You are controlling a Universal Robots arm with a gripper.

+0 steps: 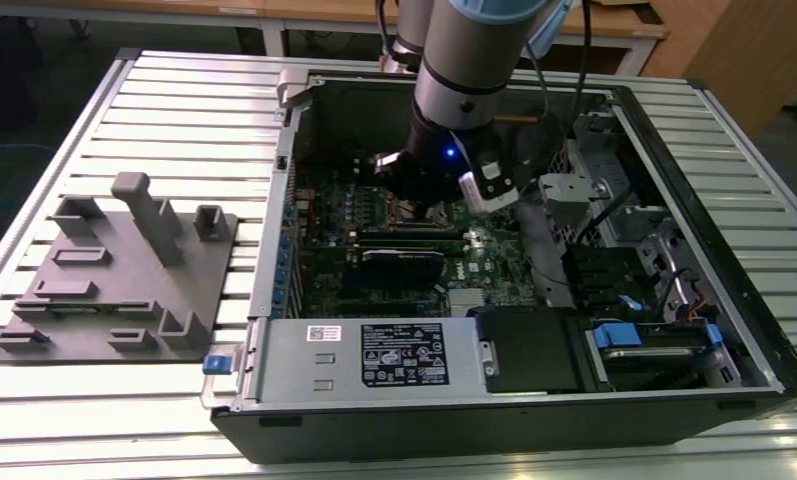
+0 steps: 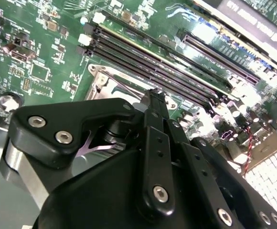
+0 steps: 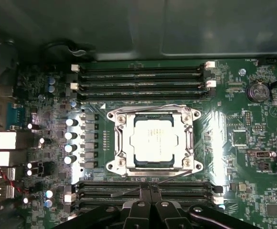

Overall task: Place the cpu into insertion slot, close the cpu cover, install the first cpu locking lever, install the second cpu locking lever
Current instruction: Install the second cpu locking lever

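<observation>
The cpu (image 3: 155,140) lies flat in its socket on the green board, its dull silver top showing through the window of the cpu cover (image 3: 121,138), which lies down flat around it. One thin wire locking lever (image 3: 148,109) runs along the socket's far edge. The other lever (image 3: 124,191) slants out over the memory slots, right at my fingertips. My gripper (image 3: 145,187) is shut, its black fingers together just beside the socket's near edge. In the second wrist view the gripper (image 2: 155,95) tip sits by the socket corner (image 2: 100,76). In the exterior view the gripper (image 1: 418,208) reaches down into the open case.
Memory slots (image 3: 143,76) flank the socket on two sides, and a row of capacitors (image 3: 71,138) lines a third. A labelled power supply box (image 1: 371,355) and a drive bay with blue tabs (image 1: 652,335) fill the case's near end. A grey fixture (image 1: 118,270) stands outside on the slatted table.
</observation>
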